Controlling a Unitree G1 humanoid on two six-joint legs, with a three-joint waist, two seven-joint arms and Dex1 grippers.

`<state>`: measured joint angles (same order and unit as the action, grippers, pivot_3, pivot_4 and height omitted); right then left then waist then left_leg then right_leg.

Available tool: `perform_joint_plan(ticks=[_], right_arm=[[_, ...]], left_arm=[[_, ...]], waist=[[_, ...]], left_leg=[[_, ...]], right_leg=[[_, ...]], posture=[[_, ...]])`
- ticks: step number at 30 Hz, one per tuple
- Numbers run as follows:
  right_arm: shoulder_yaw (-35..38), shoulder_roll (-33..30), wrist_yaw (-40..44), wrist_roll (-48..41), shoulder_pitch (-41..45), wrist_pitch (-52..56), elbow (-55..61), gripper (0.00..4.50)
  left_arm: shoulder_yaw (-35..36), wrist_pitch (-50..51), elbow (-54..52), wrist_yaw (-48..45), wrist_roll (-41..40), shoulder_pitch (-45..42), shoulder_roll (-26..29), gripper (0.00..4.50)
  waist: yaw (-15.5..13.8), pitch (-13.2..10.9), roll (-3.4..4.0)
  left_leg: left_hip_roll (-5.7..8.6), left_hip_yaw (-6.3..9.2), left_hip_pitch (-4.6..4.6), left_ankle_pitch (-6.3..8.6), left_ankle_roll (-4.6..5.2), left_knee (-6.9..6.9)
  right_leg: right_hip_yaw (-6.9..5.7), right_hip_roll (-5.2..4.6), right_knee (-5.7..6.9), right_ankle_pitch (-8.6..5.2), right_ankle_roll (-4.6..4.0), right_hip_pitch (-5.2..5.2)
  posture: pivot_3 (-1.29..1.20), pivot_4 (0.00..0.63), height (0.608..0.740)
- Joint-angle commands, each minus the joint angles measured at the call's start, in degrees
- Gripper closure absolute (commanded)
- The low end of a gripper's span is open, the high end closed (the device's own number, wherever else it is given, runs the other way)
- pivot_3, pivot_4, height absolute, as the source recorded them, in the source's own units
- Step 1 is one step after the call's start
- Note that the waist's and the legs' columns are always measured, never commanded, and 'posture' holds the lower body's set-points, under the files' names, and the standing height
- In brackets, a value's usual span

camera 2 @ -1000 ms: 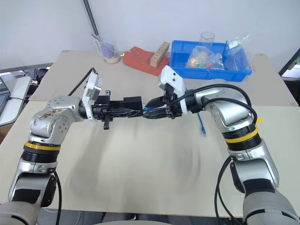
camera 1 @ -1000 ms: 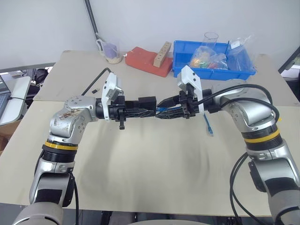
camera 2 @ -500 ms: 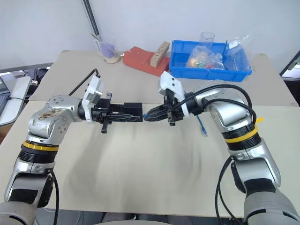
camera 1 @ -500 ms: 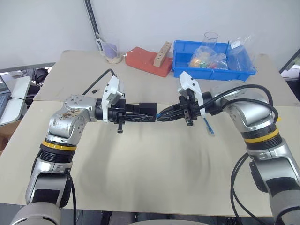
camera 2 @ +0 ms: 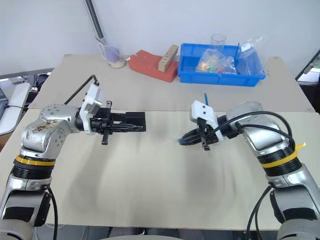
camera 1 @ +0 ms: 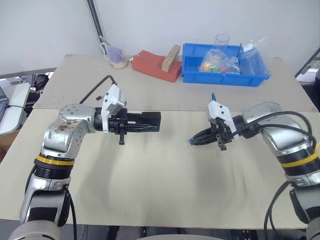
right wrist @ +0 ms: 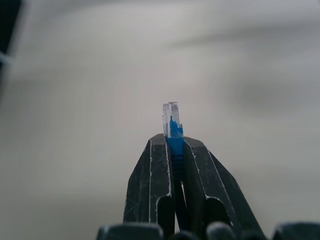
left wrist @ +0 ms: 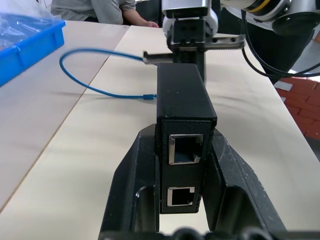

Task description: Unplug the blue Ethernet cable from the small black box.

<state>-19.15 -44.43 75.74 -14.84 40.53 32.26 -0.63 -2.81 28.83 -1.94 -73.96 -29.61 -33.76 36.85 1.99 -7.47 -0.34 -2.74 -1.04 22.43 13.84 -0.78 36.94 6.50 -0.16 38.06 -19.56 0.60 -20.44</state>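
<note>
Gripping box [left wrist: 182, 117] in left gripper [camera 1: 150, 121], pinching freed cable [left wrist: 95, 70] plug in right gripper [camera 1: 192, 142] at box's 3 o'clock, risking trailing cord snagging bin [camera 1: 227, 75] behind.

Person [left wrist: 95, 10] at the upper left of the left wrist view was cut off by the top edge; torso and one arm visible. Blue Ethernet cable [right wrist: 174, 131]: only the clear plug tip protruded past the right gripper's [right wrist: 175, 145] fingers. Contents of the blue bin [camera 1: 227, 76], upper right of the head view, too small to identify.
</note>
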Motion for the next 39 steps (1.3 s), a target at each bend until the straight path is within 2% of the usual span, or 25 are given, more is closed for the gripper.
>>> perform_joint_plan(ticks=[1,6,7,13,17,20,25,28,33,39], right_arm=[[-1.8,5.6,-6.4,5.6,0.3,-7.2,-6.1,4.47],[-3.3,12.6,-11.0,11.7,2.5,-18.3,-20.1,4.47],[-3.0,13.2,-10.3,11.6,2.9,-19.2,-21.2,3.51],[0.1,14.4,-8.0,10.0,4.2,-21.1,-21.0,1.45],[5.0,12.5,-7.0,5.4,3.0,-17.5,-10.4,0.07],[8.7,10.5,-8.5,2.5,0.7,-14.1,0.5,0.07],[14.0,8.9,-13.5,-4.7,-6.3,-2.4,17.9,0.07],[15.9,11.1,-21.1,-5.0,-12.8,0.0,25.6,0.07],[18.0,15.3,-31.4,-5.2,-17.0,2.9,30.8,0.07],[18.4,15.7,-35.0,-6.4,-17.6,4.4,32.8,0.07]], left_arm=[[2.3,-1.6,-2.5,2.8,-0.2,1.7,0.0,3.91],[4.9,-1.7,-7.6,7.1,0.1,9.5,1.1,3.91],[5.6,-1.5,-8.5,8.0,0.0,10.7,1.4,3.91],[9.5,-0.4,-11.3,13.3,-0.9,14.8,2.0,3.91],[13.0,-1.8,-9.8,18.7,0.5,17.2,0.9,3.91],[15.8,-4.4,-7.5,23.4,2.2,18.6,-0.3,3.91],[19.2,-13.7,1.5,34.2,8.2,18.1,-4.6,3.91],[19.0,-19.1,7.8,38.3,10.8,17.8,-8.0,3.91],[17.9,-25.5,16.3,41.4,12.8,17.0,-13.0,3.91],[16.7,-31.5,24.5,41.8,14.6,15.8,-14.8,3.91]], waist=[[0.5,0.0,-0.01],[0.6,0.0,0.02],[0.5,0.0,0.02],[0.1,0.0,0.01],[0.2,-0.1,0.04],[0.0,-0.1,0.04],[-0.6,-0.1,0.04],[-1.1,0.0,0.02],[-1.2,0.0,0.01],[-1.2,0.0,-0.03]], left_leg=[[-0.04,0.00,-0.01,0.00,0.00,0.00],[-0.09,-0.02,0.02,0.00,-0.01,0.00],[-0.07,-0.02,0.02,0.00,-0.01,-0.03],[-0.04,0.02,-0.03,-0.01,-0.01,-0.03],[-0.02,0.03,-0.02,0.00,-0.01,-0.06],[-0.07,0.17,0.02,0.00,-0.02,-0.10],[-0.10,0.39,0.00,0.00,-0.02,-0.10],[-0.09,0.44,0.05,0.00,-0.02,-0.10],[0.02,0.43,0.16,-0.01,-0.04,-0.06],[0.03,0.48,0.17,-0.02,-0.05,-0.07]], right_leg=[[0.01,0.05,0.01,0.00,0.00,0.00],[0.04,0.00,0.04,0.00,0.00,-0.07],[0.04,-0.10,0.05,0.00,0.00,-0.07],[-0.06,-0.22,0.08,0.01,-0.01,0.02],[-0.08,-0.25,0.07,0.01,-0.01,0.03],[-0.27,-0.28,0.08,0.01,-0.01,0.01],[-0.64,-0.35,0.09,0.01,-0.01,0.10],[-0.74,-0.38,0.05,0.01,-0.01,0.09],[-0.77,-0.51,0.06,0.01,-0.02,0.04],[-0.83,-0.45,0.04,0.01,-0.02,0.04]], posture=[[0.00,0.150,0.740],[0.00,0.150,0.740],[0.00,0.150,0.740],[0.00,0.150,0.740],[0.00,0.150,0.740],[0.00,0.150,0.740],[0.00,0.150,0.740],[0.00,0.150,0.740],[0.00,0.150,0.740],[0.00,0.150,0.740]])
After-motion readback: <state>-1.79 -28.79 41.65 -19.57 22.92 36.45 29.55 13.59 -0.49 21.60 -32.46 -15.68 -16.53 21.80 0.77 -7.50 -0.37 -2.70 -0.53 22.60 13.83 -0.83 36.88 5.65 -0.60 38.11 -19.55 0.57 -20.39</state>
